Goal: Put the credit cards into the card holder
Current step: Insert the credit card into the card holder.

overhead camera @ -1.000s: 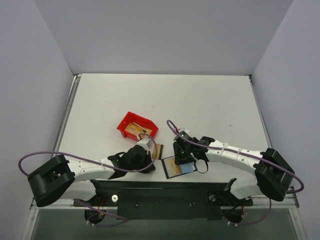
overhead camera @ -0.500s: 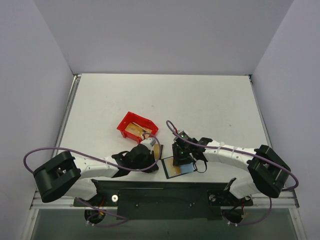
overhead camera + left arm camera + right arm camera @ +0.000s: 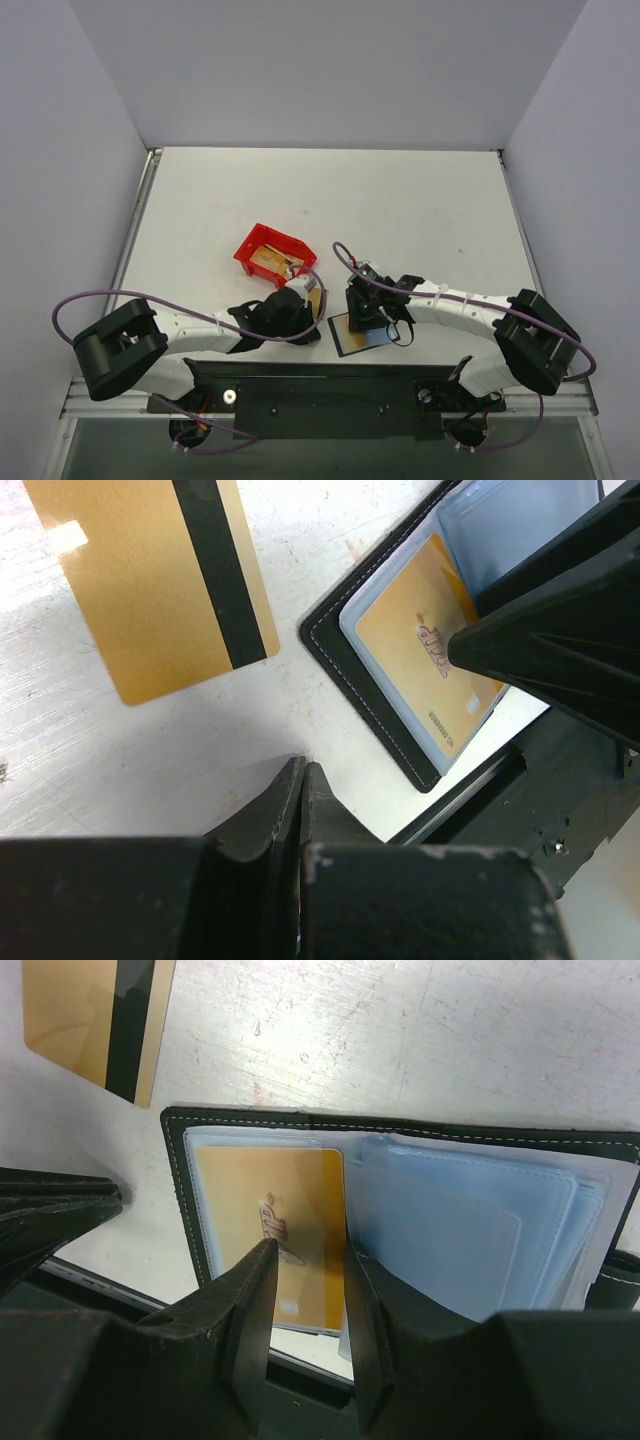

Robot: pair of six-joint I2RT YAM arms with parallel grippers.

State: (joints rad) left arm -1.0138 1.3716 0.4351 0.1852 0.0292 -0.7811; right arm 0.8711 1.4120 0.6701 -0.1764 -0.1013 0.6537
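card holder [image 3: 400, 1128] open flat on bench [image 3: 400, 210], near front edge. gold card [image 3: 240, 1195] seated in its left sleeve. right pincer [image 3: 308, 1250] tips at that card's right edge, jaws slightly parted, nothing between them. left pincer [image 3: 302, 780] clenched, empty, low over bench. striped card [image 3: 160, 580] loose on bench just beside card holder. red bin [image 3: 250, 250] further back.
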